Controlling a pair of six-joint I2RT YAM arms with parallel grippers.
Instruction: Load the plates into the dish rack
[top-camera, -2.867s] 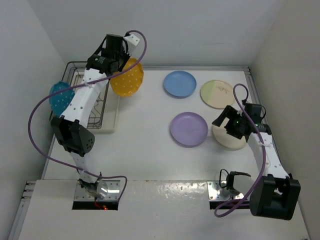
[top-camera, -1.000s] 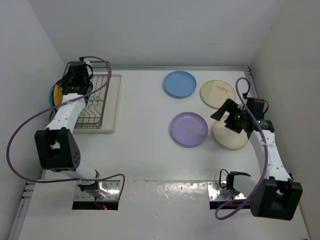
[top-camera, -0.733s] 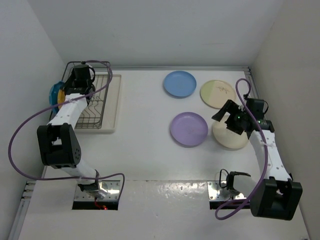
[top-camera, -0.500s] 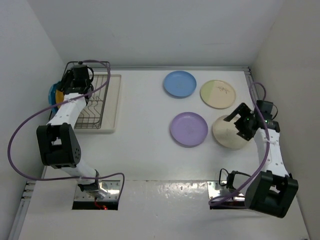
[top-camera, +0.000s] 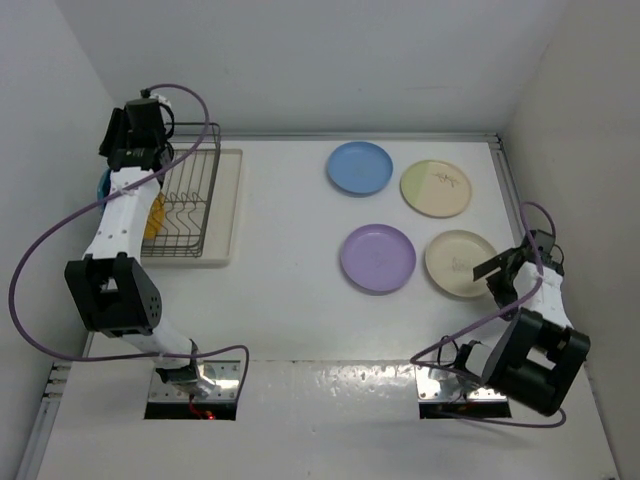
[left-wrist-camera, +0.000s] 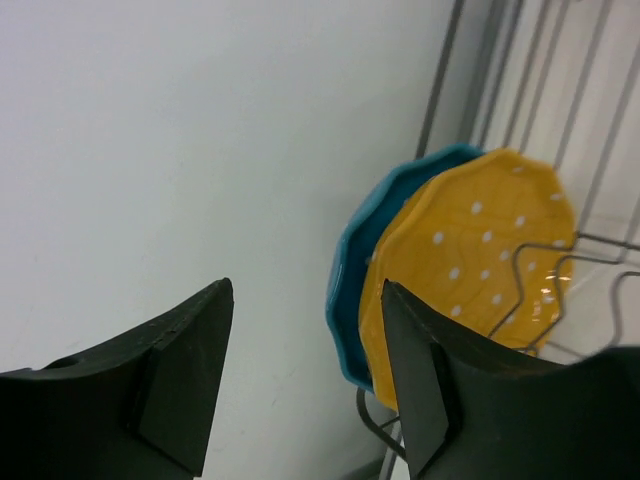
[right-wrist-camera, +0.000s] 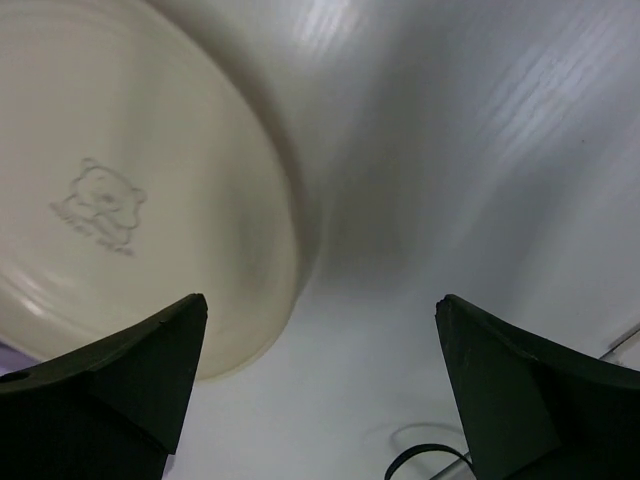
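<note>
Two plates stand on edge in the dish rack (top-camera: 190, 205): the orange dotted one (top-camera: 153, 215) (left-wrist-camera: 470, 260) and, behind it against the wall, the teal one (top-camera: 103, 185) (left-wrist-camera: 350, 300). My left gripper (top-camera: 130, 158) (left-wrist-camera: 305, 290) hovers above them, open and empty. The light blue (top-camera: 360, 168), cream-and-green (top-camera: 436, 188), lavender (top-camera: 378, 258) and plain cream (top-camera: 458, 263) (right-wrist-camera: 130, 180) plates lie flat on the table. Low at the cream plate's right edge, my right gripper (top-camera: 498, 278) (right-wrist-camera: 320, 300) is open, with the plate's rim between its fingers.
The rack sits on a cream drip tray (top-camera: 228, 205) at the back left, close to the left wall. The right wall runs just beyond my right arm. A purple cable (right-wrist-camera: 430, 462) runs from the right gripper along my right arm.
My left gripper opened, let go of the orange plate, which now stands in the rack, and rose. My right arm swung right, from over the cream plate to its right edge.
</note>
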